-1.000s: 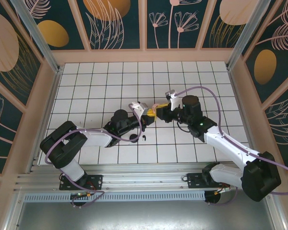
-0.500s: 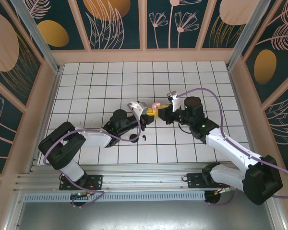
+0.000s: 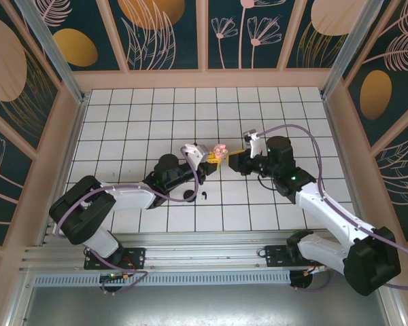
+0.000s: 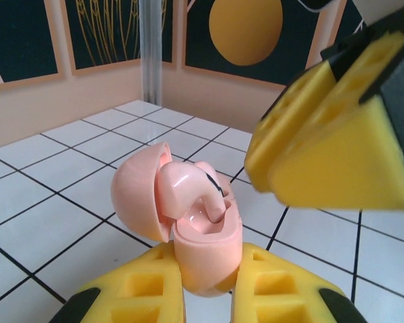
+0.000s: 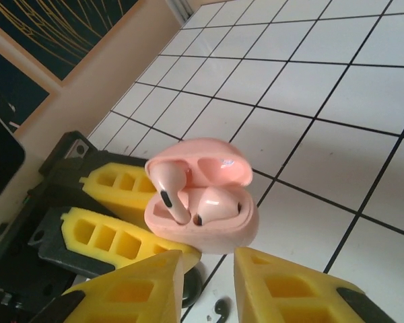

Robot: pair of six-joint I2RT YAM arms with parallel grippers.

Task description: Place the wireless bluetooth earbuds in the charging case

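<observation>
My left tool [image 4: 209,286] pinches the pink charging case [image 5: 209,225] by its lower body, 1 yellow finger on each side, and holds it up off the desk [image 3: 156,122], near the middle of the tiled surface. The case's lid [image 5: 209,165] is swung open and stands behind the wells.

The 2 pale pink earbuds [image 4: 188,192] sit inside the case. In the right wrist view, 1 of them shows its stem along the left well, with a dark mark near the tip. The other is a rounded shape low in the right well. I cannot tell whether either one is pushed fully home.

My right tool [image 5: 209,262] is spread, with nothing between its 2 yellow fingers. It faces the case from the opposite side, just beside it and apart from it, and the case's open front is turned towards it. From the left wrist, 1 of those fingers looms at the upper right, above the case and clear of it.

In the top view, 1 black earbud [image 3: 204,195] lies on the desk below my left tool, on a white tile close to my left forearm.
</observation>
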